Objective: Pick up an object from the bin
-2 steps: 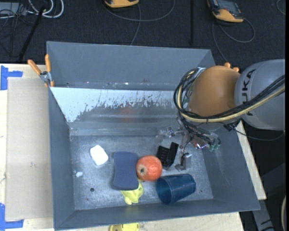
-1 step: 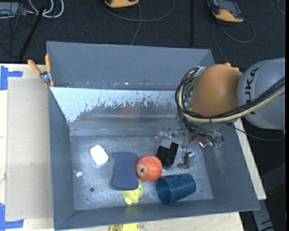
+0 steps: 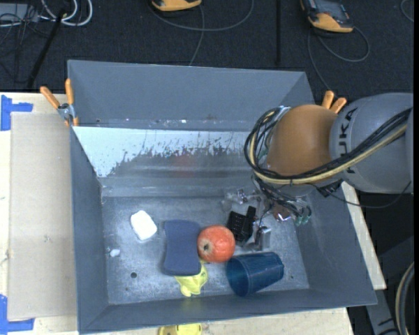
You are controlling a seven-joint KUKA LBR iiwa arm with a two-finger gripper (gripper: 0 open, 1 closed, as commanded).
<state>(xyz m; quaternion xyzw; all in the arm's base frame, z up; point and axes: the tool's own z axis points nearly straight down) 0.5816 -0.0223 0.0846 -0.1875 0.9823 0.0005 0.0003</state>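
Observation:
My gripper (image 3: 253, 233) reaches down from under the orange cover to the bin floor at right of centre. Its dark fingers stand just right of a red-orange apple (image 3: 216, 244) and just above a dark blue cup (image 3: 255, 273) lying on its side. The fingertips are close to the apple's right side; nothing shows between them. A blue sponge-like pad (image 3: 179, 246) lies left of the apple, touching it.
A small white block (image 3: 143, 225) lies at the left of the bin floor. A yellow crumpled thing (image 3: 193, 283) sits by the front wall below the blue pad. The arm and its cables cover the bin's right rear.

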